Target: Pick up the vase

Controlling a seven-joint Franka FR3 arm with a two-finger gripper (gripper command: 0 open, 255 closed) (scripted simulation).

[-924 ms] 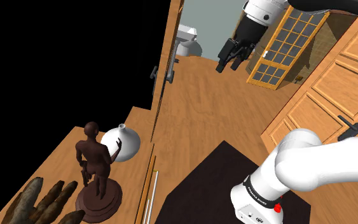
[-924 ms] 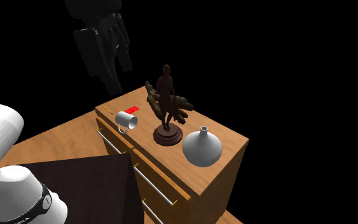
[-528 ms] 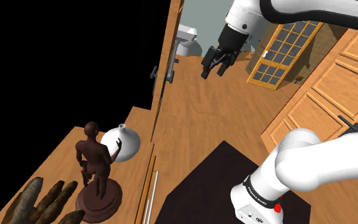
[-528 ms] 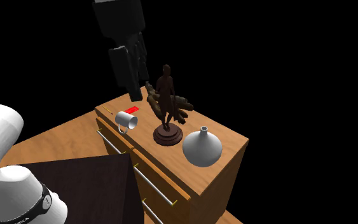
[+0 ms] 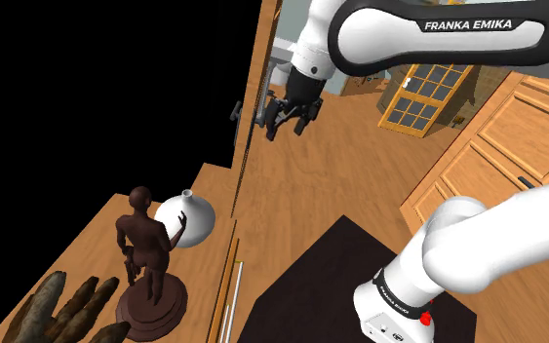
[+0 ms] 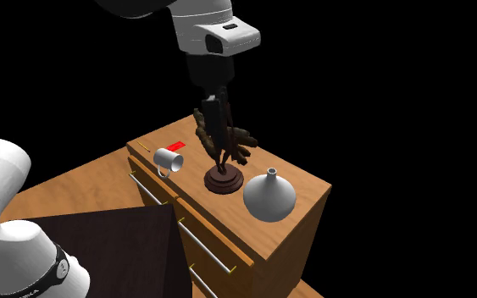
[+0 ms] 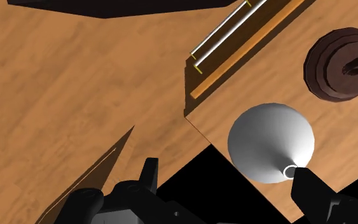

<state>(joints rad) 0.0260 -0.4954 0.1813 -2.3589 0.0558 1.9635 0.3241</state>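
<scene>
Shoulder view, read left to right. Placed the white vase (image 5: 186, 216) at lower left of centre, upright on the wooden dresser top (image 5: 92, 239), round-bellied with a narrow neck, untouched. Placed the gripper (image 5: 284, 122) higher, at upper centre, well apart from the vase, jaws released and empty. Judged the step in hand as the approach. Needed for a clean pick: centring over the neck, seen in the wrist view close to one finger (image 7: 320, 197) rather than midway; descending straight; closing just under the lip, the sloping belly judged too wide for a sure hold.

Surroundings, again left to right. Noted at far lower left a brown hand-shaped carving (image 5: 67, 307), then a dark figurine (image 5: 145, 244) on a round base, just beside the vase, one raised hand toward it. Judged this the main obstacle, best kept outside the closing line of the jaws. Noted drawer handles (image 5: 231, 292) at lower centre and wooden doors (image 5: 496, 166) at right, both judged clear of the path.

Second exterior view: logged a white mug (image 6: 169, 160) and a red flat item (image 6: 177, 146) left of centre, well apart from the vase (image 6: 269, 199), set near the dresser's corner and at risk of a fall from any sideways nudge.
</scene>
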